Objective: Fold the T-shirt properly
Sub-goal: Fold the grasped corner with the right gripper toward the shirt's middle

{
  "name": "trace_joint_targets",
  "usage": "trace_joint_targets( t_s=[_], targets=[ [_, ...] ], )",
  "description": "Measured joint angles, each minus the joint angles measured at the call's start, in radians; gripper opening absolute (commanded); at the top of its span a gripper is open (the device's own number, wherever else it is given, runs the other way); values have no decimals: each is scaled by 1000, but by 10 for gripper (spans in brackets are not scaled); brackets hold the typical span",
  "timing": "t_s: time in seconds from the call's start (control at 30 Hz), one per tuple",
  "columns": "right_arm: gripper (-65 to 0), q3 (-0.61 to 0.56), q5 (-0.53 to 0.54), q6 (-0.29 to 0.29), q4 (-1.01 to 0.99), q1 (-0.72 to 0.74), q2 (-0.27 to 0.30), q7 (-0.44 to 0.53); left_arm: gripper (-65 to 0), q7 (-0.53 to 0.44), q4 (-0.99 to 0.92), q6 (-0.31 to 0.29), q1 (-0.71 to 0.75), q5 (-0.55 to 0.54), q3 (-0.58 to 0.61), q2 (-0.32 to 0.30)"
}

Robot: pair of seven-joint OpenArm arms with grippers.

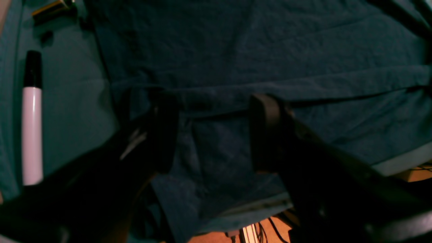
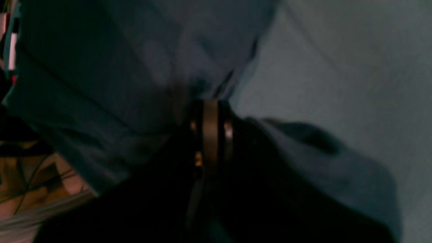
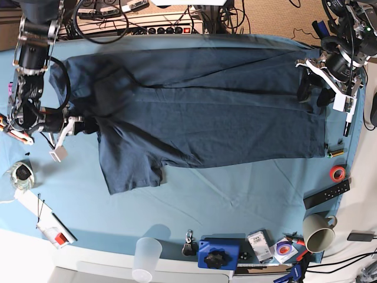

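Base view, left to right. The right gripper stands at the left edge of the scene, jaws closed tight on a pinch of the T-shirt near its sleeve end (its wrist view shows cloth bunched and pulled up into the closed jaws); the garment, dark navy, lies spread lengthwise across the sky-blue table cloth, the far long edge already turned over the body, one sleeve flap hanging toward the near side at left. At the right edge the left gripper sits over the hem end, jaws part open astride a fold ridge and holding nothing; a marker lies just beside it. Handling, as judged: light, limp, non-slippery cotton; it will sag and crease between holds, so pinch both layers at corners or folded edges, both ends lifted together.
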Motion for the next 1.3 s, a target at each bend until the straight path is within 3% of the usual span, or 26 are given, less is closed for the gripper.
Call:
trace_joint_targets(
  t_s=[0.23,0.33,0.4,0.47,0.67,0.7,0.77,0.83,1.03,1.2,1.3],
  targets=[
    [-650,34,-35,-1,81,-45,0,-9,-313,-3,0,0,0,1,0,0],
    [-505,34,-21,-1,80,-42,1,-21,-313,-2,0,0,0,1,0,0],
    [-447,34,70,-1,81,-41,9,-25,-313,-3,0,0,0,0,0,0],
    [-448,35,136,0,82,-34,31,-25,-313,-2,0,0,0,1,0,0],
    [-448,179,139,0,123,30,50,-25,-313,-3,0,0,0,4,0,0],
    [-448,201,115,0,123,50,50,-24,-313,-3,0,0,0,4,0,-1],
    [-448,220,-40,0,121,92,47,-13,-313,-3,0,0,0,4,0,0],
    [-448,219,-164,-3,100,120,34,80,-313,-3,0,0,0,4,0,-1],
    [-448,111,-344,0,-27,223,-25,248,-313,-3,0,0,0,4,0,0],
    [-448,-36,-489,-1,-277,314,-69,418,-313,-3,0,0,0,4,0,-1],
    [-448,-57,-538,-5,-420,376,-106,461,-313,-3,0,0,0,4,0,-1]
  ],
)
